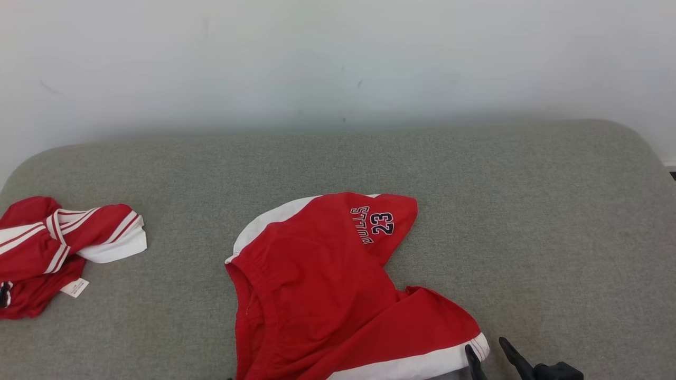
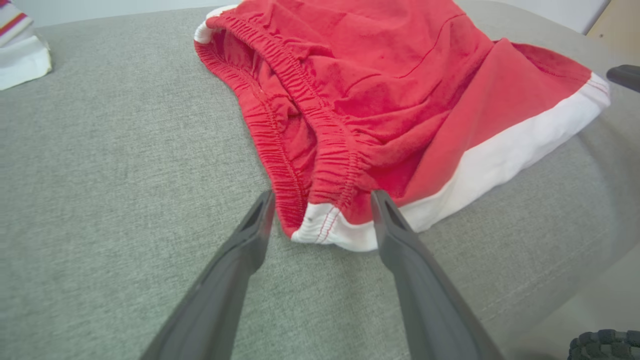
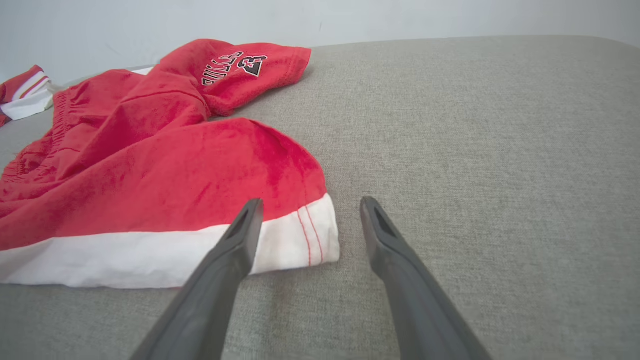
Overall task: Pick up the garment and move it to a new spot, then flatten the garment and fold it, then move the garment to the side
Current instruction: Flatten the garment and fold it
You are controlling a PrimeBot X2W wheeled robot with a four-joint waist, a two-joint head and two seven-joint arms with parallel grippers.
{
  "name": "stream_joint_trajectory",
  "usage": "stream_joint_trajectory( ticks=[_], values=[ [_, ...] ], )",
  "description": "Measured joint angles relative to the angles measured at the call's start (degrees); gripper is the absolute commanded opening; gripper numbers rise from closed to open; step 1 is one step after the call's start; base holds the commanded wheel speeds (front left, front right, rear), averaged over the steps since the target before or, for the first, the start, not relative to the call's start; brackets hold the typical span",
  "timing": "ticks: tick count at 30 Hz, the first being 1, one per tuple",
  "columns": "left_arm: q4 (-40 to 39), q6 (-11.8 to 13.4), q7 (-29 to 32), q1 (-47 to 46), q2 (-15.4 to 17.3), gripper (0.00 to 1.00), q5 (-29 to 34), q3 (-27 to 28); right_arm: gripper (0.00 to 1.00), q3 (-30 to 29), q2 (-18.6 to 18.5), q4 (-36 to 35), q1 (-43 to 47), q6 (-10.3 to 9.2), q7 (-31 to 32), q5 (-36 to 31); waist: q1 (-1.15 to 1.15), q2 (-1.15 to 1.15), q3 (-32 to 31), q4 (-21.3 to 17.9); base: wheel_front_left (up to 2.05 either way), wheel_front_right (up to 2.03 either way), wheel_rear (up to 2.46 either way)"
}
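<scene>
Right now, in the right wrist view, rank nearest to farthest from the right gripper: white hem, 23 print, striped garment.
1. White hem, beside the right gripper, left fingertip.
2. 23 print, ahead, upper left.
3. Striped garment, far left edge.

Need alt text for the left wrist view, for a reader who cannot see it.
Red shorts with a white hem lie rumpled on a grey cushion; the open left tool straddles the waistband corner nearest the camera. A second garment shows its white edge at upper left.

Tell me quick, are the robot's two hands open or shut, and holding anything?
Left gripper: open, holding nothing, astride the waistband corner of the red shorts.
Right gripper: open, holding nothing.
</scene>
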Motion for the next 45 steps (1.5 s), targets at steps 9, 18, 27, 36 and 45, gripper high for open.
stream_joint_trajectory(
  ticks=[9,18,27,36,45],
  values=[
    [2.58,0.0,0.0,-3.08,2.9,1.0,-0.59,-5.5,1.0,3.56,-1.33,4.67,-2.68,0.0,0.01,1.36,0.0,0.0,0.2,-0.53,0.0,0.0,0.0],
    [6.7,0.0,0.0,-6.63,4.59,0.0,-8.64,-12.09,0.0,9.77,-2.45,11.17,-7.4,0.0,0.0,5.17,0.0,0.0,0.1,-0.95,0.0,0.0,0.0],
    [0.92,0.0,0.0,-5.5,5.52,0.0,-13.18,-11.18,0.0,10.09,-4.0,5.08,-6.06,0.0,0.01,6.98,0.0,0.0,-0.07,-0.77,0.0,0.0,0.0],
    [-11.1,0.0,0.0,-10.7,9.04,0.0,-14.64,-8.51,0.0,6.76,-5.76,-4.56,-8.98,0.0,0.0,11.01,0.0,0.0,1.67,-0.57,0.0,0.0,0.0],
    [-17.09,0.0,5.83,-41.25,15.01,0.0,-25.36,-13.46,0.0,8.4,-9.47,-5.69,-33.33,0.0,2.86,19.39,0.01,0.0,6.86,-1.42,0.0,0.0,0.0]
  ],
)
